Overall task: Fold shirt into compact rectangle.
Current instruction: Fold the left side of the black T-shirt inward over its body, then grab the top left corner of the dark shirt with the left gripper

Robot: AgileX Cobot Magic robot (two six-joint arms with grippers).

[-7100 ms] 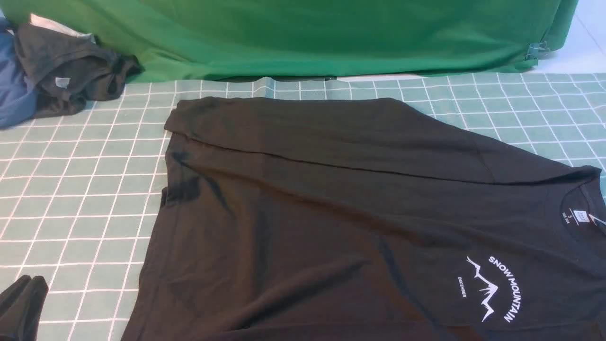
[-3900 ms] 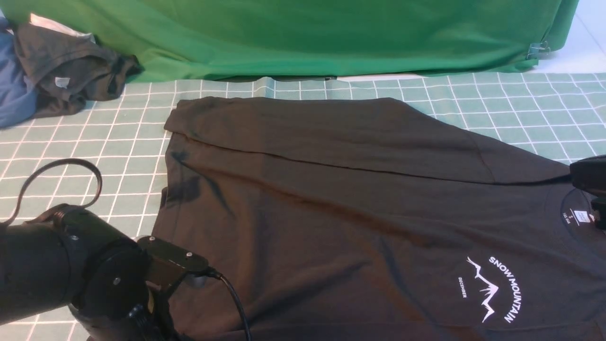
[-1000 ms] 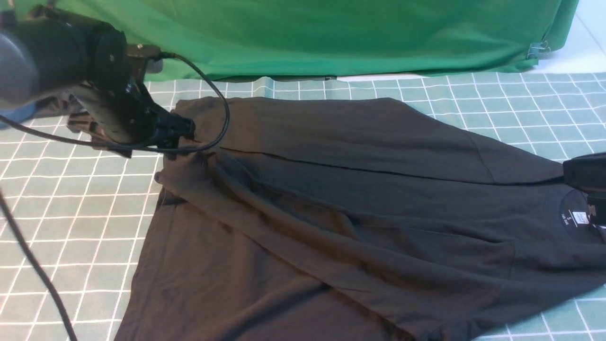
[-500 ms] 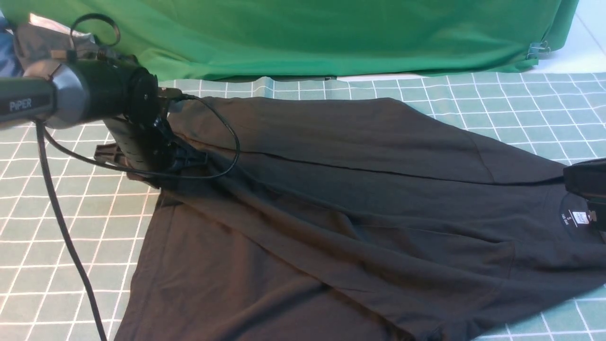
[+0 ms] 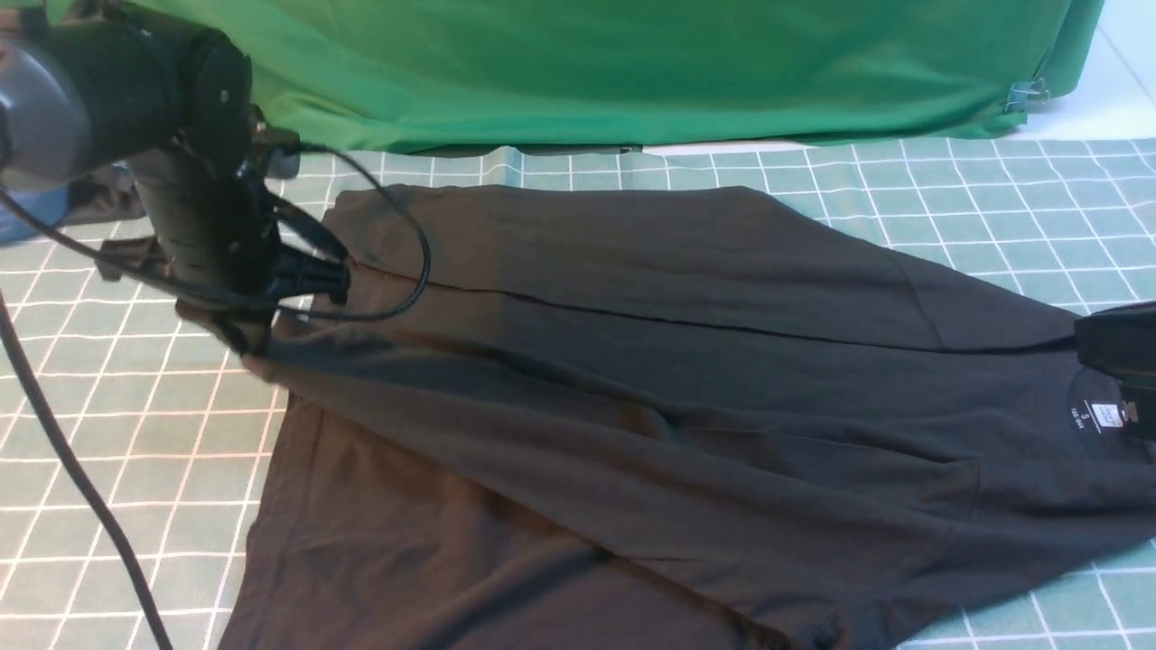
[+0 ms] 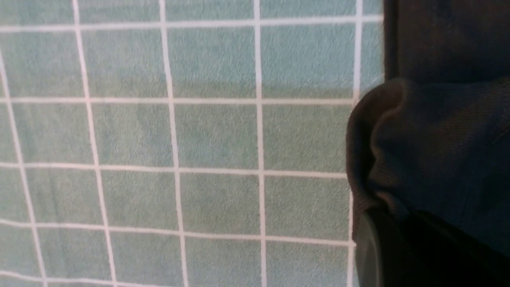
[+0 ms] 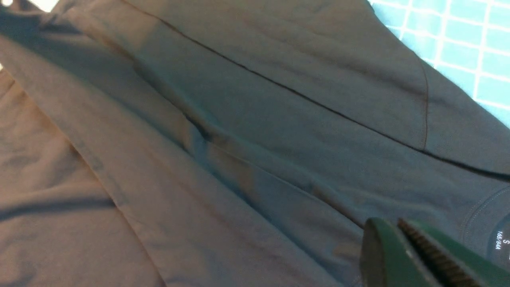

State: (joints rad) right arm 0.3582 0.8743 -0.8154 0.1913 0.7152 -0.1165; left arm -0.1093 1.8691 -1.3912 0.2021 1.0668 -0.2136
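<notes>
Now left gripper (image 5: 316, 271), open moment ago, is clamped on hem corner (image 6: 382, 131) of large black short-sleeved T-shirt (image 5: 677, 379), spread on green checked bench (image 5: 135, 433); corner is raised, next fold judged begun; right gripper (image 7: 386, 235) is kept closed beside collar (image 5: 1097, 397).

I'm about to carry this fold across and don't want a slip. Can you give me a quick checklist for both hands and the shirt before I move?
1. Left hand shut on the shirt at its hem corner: ok; fabric bunches against it in the left wrist view.
2. Right hand shut beside the neck label: ok.
3. Right hand actually pinching fabric: cannot tell.
4. Far fold lying flat: ok.
5. Near flap smooth: not ok; creases run across it.
6. Left arm's cable clear of the shirt: not ok; its loop hangs across the far fold's corner.
</notes>
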